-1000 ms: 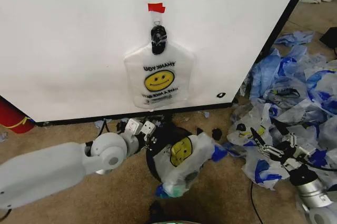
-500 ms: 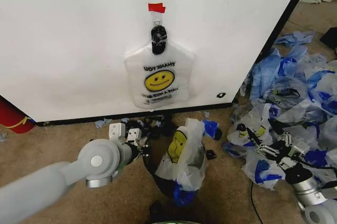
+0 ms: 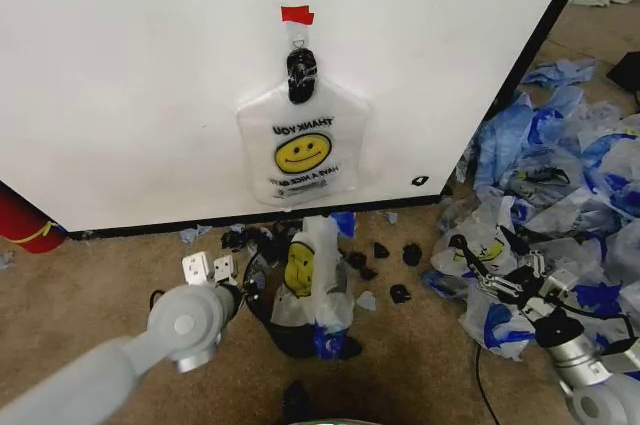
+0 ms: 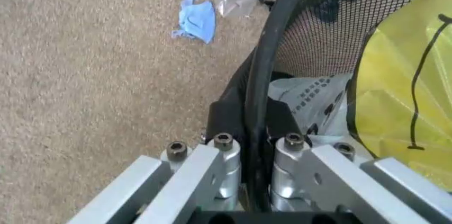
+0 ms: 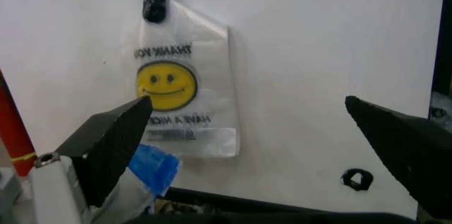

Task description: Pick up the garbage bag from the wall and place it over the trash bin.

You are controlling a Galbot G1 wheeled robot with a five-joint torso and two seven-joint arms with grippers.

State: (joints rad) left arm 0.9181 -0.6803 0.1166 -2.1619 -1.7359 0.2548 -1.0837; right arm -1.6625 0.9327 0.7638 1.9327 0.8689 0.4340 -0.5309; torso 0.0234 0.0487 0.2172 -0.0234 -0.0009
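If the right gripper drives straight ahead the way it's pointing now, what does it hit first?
Probably the garbage bag hanging on the white wall: in the right wrist view it sits just off centre between the open right gripper fingers. A dark edge low in that view may come first; depth is unclear.

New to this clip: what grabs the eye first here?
A smiley bag on the wall, hung under red tape. Below it on the carpet, the left gripper is shut on the black mesh bin rim, with another smiley bag standing in it. The right gripper is open over a heap of blue-and-white bags.
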